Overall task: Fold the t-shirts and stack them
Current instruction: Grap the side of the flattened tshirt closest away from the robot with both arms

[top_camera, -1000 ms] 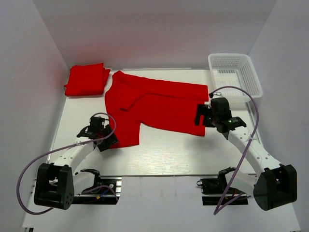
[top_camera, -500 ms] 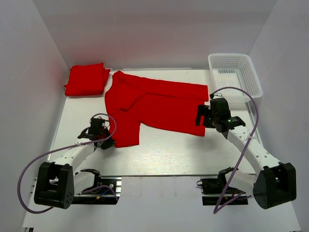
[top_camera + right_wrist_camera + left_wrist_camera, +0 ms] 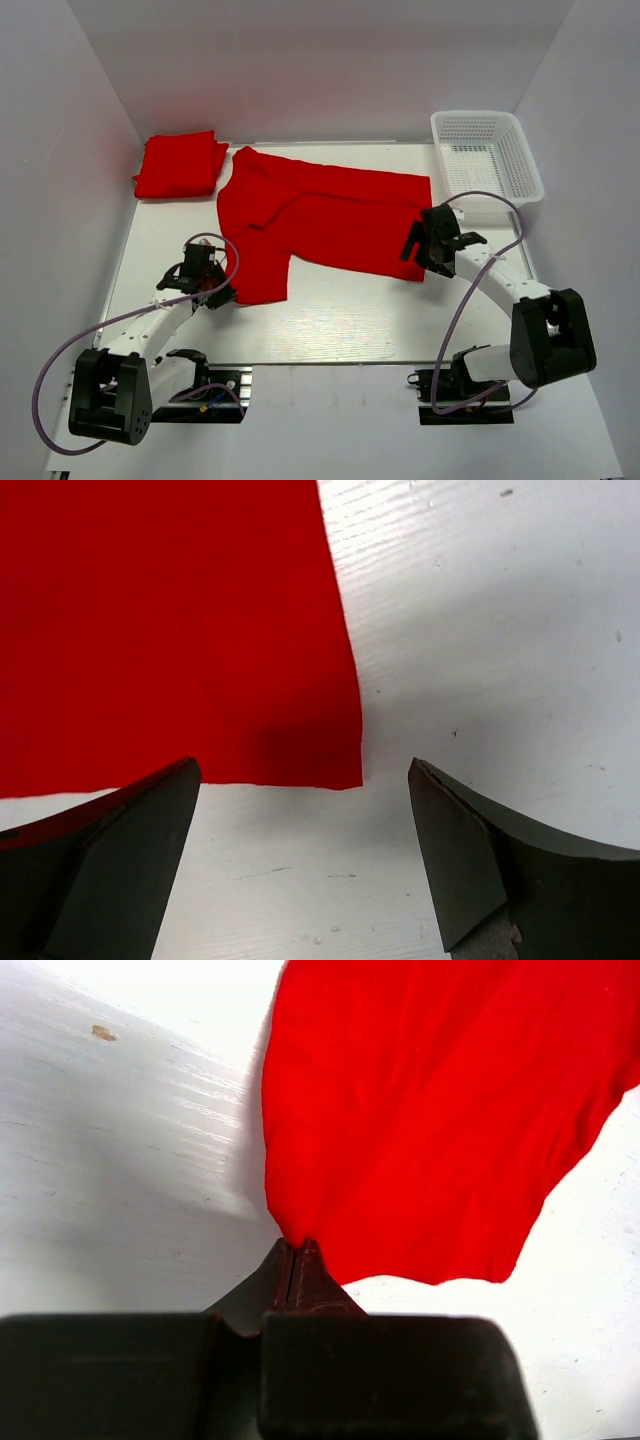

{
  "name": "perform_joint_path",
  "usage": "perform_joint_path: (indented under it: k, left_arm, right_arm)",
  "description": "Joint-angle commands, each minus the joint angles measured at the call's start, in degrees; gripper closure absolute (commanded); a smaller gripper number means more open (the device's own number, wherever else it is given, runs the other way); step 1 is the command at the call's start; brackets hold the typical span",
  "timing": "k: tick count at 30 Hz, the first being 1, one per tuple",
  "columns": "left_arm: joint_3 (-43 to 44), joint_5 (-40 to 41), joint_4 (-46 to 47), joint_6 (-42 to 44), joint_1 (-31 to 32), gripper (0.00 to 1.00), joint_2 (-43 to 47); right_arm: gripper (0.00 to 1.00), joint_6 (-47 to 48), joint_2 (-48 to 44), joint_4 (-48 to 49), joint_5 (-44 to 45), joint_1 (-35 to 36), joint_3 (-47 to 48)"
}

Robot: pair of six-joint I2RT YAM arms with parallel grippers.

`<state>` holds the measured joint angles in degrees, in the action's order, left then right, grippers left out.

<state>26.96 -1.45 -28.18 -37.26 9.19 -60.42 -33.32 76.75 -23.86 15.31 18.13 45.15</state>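
The white worktop (image 3: 340, 320) fills most of what you see from above, with both arms reaching out over it from the near edge.

The biggest thing on it is the spread t-shirt (image 3: 320, 215), bright red and lying flat across the middle. Its body runs from centre to right, and one sleeve is folded in over its left part. The white mesh basket (image 3: 487, 150) sits at the far right corner, just beyond the cloth's right end and not touching it. At the far left corner you have the folded t-shirt (image 3: 180, 165), a compact red bundle just beside the spread one's collar end, with a narrow strip of worktop between them.

Your right hand (image 3: 415, 245) is at the near right corner of the spread t-shirt (image 3: 160, 620). In its wrist view the right hand (image 3: 302, 775) has its jaws as wide as they go. The cloth's corner lies between the two fingers and nothing is gripped.

Your left hand (image 3: 215, 293) is at the near left corner of the cloth. In its wrist view the left hand (image 3: 297, 1260) is pinched fully closed, and the edge of the spread t-shirt (image 3: 430, 1110) runs straight into its tips, so it has hold of that corner.
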Motion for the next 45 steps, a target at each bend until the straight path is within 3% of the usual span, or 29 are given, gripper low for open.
perform_joint_path:
  k: [1, 11, 14, 17, 18, 24, 33, 41, 45]
  left_arm:
    - [2.48, 0.93, -1.17, 1.13, 0.13, 1.00, 0.66]
    - [4.15, 0.40, -2.49, 1.66, -0.40, 1.00, 0.66]
    - [4.77, 0.40, -3.02, 1.66, -0.40, 1.00, 0.66]
    - [5.91, 0.40, -3.63, 1.66, -0.40, 1.00, 0.66]
    - [5.91, 0.40, -4.15, 2.18, -0.40, 1.00, 0.66]
    - [7.93, -2.58, -5.92, 3.42, -0.40, 1.00, 1.19]
    - [15.31, -9.96, -9.34, 5.97, -0.92, 1.00, -0.48]
    - [24.71, -13.83, -4.87, 6.49, -0.93, 1.00, -11.02]
    - [33.56, -13.84, -3.72, 5.97, -0.93, 1.00, -17.78]
  right_arm:
    - [0.10, -4.90, 1.56, 0.30, 3.23, -0.11, -0.32]
    - [0.10, -7.55, 8.76, 2.76, 0.26, -0.20, -1.82]
    - [0.15, -7.37, 10.61, 2.50, -0.37, -0.11, -1.73]
    - [0.32, -7.55, 11.49, 3.99, -1.33, -0.20, -2.52]
    - [0.47, -7.64, 11.75, 4.25, -1.34, -0.11, -2.69]
    - [1.00, -7.46, 11.76, 5.31, -2.74, 0.06, -2.61]
    - [1.00, -3.68, 5.44, 6.19, -3.62, -0.03, -2.43]
    - [1.00, 1.50, 6.21, 4.87, -2.92, -0.29, 3.01]
    - [1.00, 3.08, 8.85, 3.47, -1.87, -0.29, 6.79]
